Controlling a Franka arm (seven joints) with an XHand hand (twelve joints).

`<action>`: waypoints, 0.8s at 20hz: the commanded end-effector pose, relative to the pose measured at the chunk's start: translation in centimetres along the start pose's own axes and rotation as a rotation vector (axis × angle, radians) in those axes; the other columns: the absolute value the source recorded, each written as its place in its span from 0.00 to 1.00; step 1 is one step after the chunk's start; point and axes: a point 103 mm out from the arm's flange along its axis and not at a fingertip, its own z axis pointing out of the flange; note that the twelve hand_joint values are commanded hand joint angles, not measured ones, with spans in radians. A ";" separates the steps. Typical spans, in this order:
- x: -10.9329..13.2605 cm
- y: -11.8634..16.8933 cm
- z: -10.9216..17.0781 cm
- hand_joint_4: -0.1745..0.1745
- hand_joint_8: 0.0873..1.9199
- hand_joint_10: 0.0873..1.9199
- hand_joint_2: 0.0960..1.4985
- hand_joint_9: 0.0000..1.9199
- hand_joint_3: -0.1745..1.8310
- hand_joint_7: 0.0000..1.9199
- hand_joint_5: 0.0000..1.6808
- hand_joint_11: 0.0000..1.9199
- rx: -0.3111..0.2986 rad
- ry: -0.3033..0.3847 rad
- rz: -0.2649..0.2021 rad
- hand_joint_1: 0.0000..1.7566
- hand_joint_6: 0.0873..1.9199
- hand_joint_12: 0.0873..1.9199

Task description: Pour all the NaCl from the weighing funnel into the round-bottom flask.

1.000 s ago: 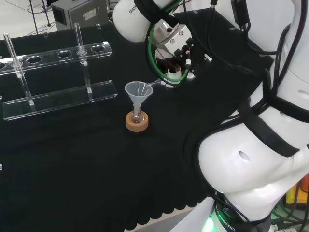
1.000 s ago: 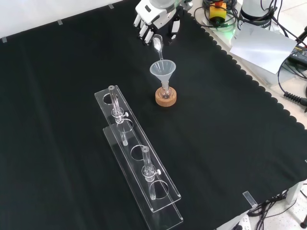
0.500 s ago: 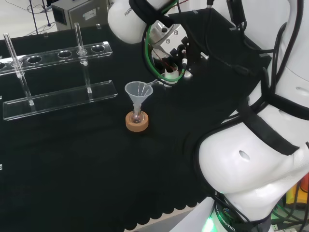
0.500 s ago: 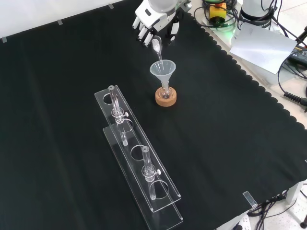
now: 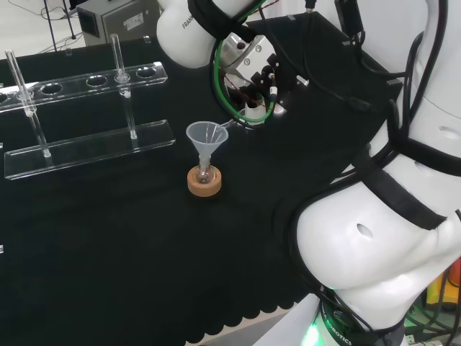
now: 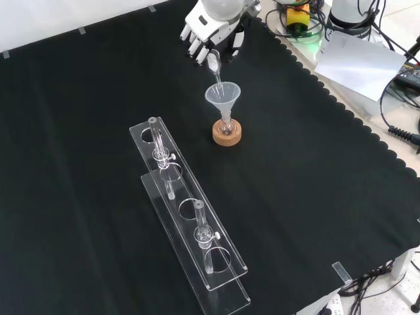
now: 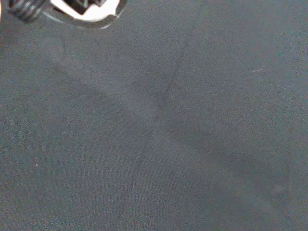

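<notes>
black cloth [image 6: 98,98] covers most of the bench, with a scalloped edge along the right side of the front view. white arm links [image 5: 389,238] take up the right of the head view, with black and green cables looped round the wrist. no print on any piece is recorded here.

clear rack [image 6: 190,226], two-tiered with round holes in its upper plate, lies lengthwise in the lower middle of the front view and at the left of the head view [image 5: 86,115]. two glass tubes stand upright in it, one near each end [image 6: 155,141] [image 6: 200,226].

hand [image 6: 209,33] enters at the top of the front view, its fingers curled round the weighing funnel [image 6: 214,63], a small clear piece held tilted with its narrow end pointing down. that end sits just over the rim of the clear funnel [image 6: 222,96]; whether the two touch cannot be told.

clear funnel stands upright with its stem in the neck of the round-bottom flask [image 6: 226,128], which rests in a cork ring [image 6: 227,136] near the cloth's middle, just to the right of the rack in the front view. in the head view the same set [image 5: 205,155] stands below and left of the wrist. contents of the flask and the weighing funnel cannot be made out.

wrist view shows cloth with a faint crease [image 7: 154,130].
</notes>
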 end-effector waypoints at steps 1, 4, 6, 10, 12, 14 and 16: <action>0.0 0.1 0.0 1.00 0.29 0.16 0.45 0.62 0.47 0.42 0.61 0.45 -0.002 -0.025 -0.006 0.60 0.57 0.54; 0.1 0.2 0.1 1.00 0.29 0.16 0.45 0.62 0.47 0.42 0.62 0.45 -0.003 -0.035 -0.011 0.60 0.57 0.53; 0.3 0.2 0.1 1.00 0.29 0.16 0.45 0.62 0.47 0.42 0.62 0.45 -0.002 -0.048 -0.015 0.60 0.57 0.53; 0.4 0.3 0.0 1.00 0.29 0.16 0.45 0.62 0.47 0.42 0.62 0.45 0.001 -0.056 -0.018 0.60 0.57 0.53; 0.4 0.3 -0.1 1.00 0.29 0.16 0.45 0.62 0.47 0.42 0.62 0.45 0.001 -0.061 -0.018 0.60 0.57 0.53; 0.3 0.4 -0.3 1.00 0.29 0.16 0.45 0.62 0.47 0.42 0.62 0.45 0.001 -0.069 -0.018 0.60 0.57 0.53; 0.3 0.4 -0.4 1.00 0.29 0.16 0.45 0.62 0.47 0.42 0.62 0.45 0.002 -0.075 -0.017 0.60 0.57 0.53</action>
